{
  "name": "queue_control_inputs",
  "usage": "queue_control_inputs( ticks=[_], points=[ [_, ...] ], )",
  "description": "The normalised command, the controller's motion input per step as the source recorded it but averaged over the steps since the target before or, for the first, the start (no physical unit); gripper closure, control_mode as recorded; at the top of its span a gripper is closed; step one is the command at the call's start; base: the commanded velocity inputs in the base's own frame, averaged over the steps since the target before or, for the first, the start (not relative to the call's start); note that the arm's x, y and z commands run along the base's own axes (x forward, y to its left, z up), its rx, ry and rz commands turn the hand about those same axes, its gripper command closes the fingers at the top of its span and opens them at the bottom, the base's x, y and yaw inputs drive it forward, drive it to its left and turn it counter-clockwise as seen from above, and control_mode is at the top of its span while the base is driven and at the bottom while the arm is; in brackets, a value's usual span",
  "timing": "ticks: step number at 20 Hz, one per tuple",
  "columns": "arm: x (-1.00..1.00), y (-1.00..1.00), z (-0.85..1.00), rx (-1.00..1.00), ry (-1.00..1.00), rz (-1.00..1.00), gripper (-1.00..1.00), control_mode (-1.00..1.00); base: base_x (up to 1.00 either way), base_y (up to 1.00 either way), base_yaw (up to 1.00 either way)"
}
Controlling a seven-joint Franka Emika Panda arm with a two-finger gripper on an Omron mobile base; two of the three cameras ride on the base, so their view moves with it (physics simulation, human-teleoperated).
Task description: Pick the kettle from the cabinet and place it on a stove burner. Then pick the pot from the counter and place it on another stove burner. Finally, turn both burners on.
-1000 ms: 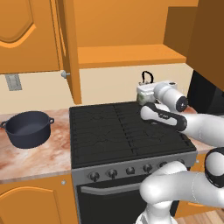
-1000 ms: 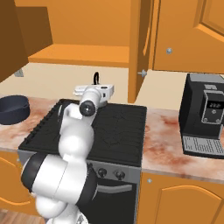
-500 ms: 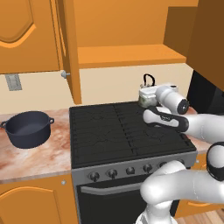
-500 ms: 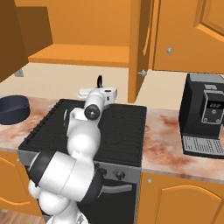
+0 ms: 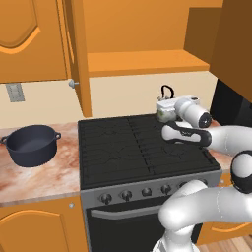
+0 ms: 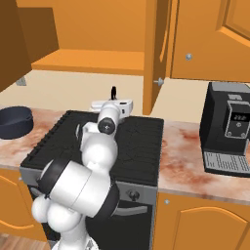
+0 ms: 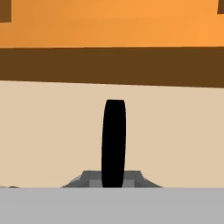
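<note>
At centre right of the left base view, your gripper (image 5: pixel 162 109) fingers are clamped on the kettle (image 5: pixel 165 111) handle, above the cooktop's (image 5: pixel 128 147) rear right burner.

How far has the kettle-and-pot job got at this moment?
Done: kettle is out of the cabinet. In hand: gripper shut on its handle, at the cooktop's back right; whether it rests on the grate is unclear. Left: pot, on the counter, and both knobs.
</note>
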Motion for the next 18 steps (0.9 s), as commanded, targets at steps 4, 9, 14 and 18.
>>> queue_control_inputs(
  ticks=[4,9,14,18],
  points=[
    [0.24,0.0,-0.13,0.0,0.0,0.0,1.0,-1.0,0.0,0.0,0.0],
    [0.23,0.0,-0.16,0.0,0.0,0.0,1.0,-1.0,0.0,0.0,0.0],
    [0.14,-0.06,-0.15,0.0,0.0,0.0,1.0,-1.0,0.0,0.0,0.0],
    [0.12,-0.11,-0.14,0.0,0.0,0.0,1.0,-1.0,0.0,0.0,0.0]
  ],
)
